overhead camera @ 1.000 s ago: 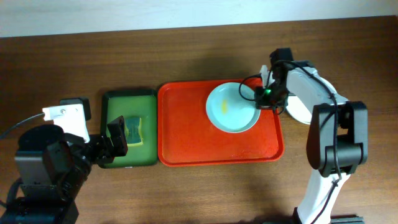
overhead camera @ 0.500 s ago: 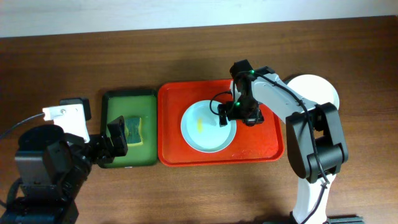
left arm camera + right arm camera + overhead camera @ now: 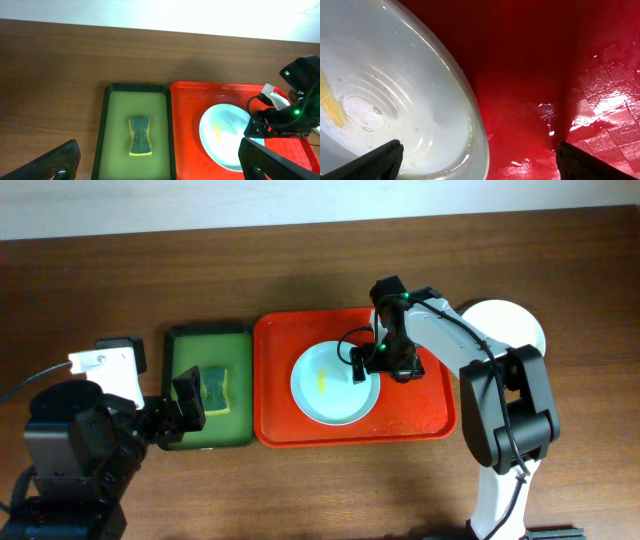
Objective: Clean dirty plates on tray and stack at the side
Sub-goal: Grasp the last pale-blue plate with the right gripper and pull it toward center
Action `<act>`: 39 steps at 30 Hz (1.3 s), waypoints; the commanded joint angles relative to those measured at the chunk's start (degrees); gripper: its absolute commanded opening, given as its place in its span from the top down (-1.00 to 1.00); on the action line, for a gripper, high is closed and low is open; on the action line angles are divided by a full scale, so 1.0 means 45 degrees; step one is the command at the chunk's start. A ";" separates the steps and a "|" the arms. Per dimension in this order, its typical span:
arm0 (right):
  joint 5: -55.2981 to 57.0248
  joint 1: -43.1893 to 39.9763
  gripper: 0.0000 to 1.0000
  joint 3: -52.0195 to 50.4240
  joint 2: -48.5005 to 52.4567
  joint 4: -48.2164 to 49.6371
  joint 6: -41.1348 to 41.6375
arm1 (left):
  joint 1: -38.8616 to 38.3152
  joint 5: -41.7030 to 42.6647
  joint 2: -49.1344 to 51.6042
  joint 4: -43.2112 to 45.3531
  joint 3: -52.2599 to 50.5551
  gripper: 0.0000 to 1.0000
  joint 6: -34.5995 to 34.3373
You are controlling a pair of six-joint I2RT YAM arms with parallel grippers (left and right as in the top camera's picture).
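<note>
Fingers (image 3: pixel 380 165) wide apart, straddling plate (image 3: pixel 380 75) rim

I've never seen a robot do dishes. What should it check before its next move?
1. Plate flat in red tray: ok.
2. Plate clean: not ok, yellow smear.
3. Right pincer gripping plate: not ok, open astride its rim.
4. Sponge in green tray: ok.
5. Left pincer open and empty: ok.
6. White plate at the side clean: cannot tell, arm hides part.
</note>
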 commanded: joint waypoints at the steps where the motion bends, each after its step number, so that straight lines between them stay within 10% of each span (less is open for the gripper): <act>1: -0.0068 0.0058 -0.97 -0.0053 0.0053 0.0005 0.0058 | 0.0019 0.0049 -0.0039 0.0015 0.0097 -0.98 0.0029; 21: -0.1647 0.0058 -0.97 -0.0053 0.0053 -0.0019 0.0058 | 0.0019 0.0044 -0.0039 0.0204 0.0097 -0.98 0.0024; 22: -0.1647 0.0058 0.19 -0.0053 0.0053 0.0053 0.0063 | 0.0015 0.0112 -0.0039 0.1054 0.0097 -0.98 0.0019; 23: -0.1647 0.0068 0.85 -0.0053 0.0053 -0.0010 0.0068 | 0.0019 0.0189 -0.0039 0.1049 0.0097 -0.98 0.0024; 30: -0.1447 0.0058 0.92 -0.0053 0.0053 0.0661 0.0782 | 0.0015 0.0860 0.3536 -0.3415 0.0092 -0.98 -0.0063; 33: -0.1457 0.0063 0.92 -0.0053 0.0053 0.0670 0.0782 | 0.0015 0.0787 0.6300 -0.3118 0.0087 0.13 -0.0068; 39: -0.1452 0.0058 0.92 -0.0053 0.0053 0.0767 0.0777 | 0.0015 -0.0568 1.1623 -0.0087 0.0092 0.10 -0.0850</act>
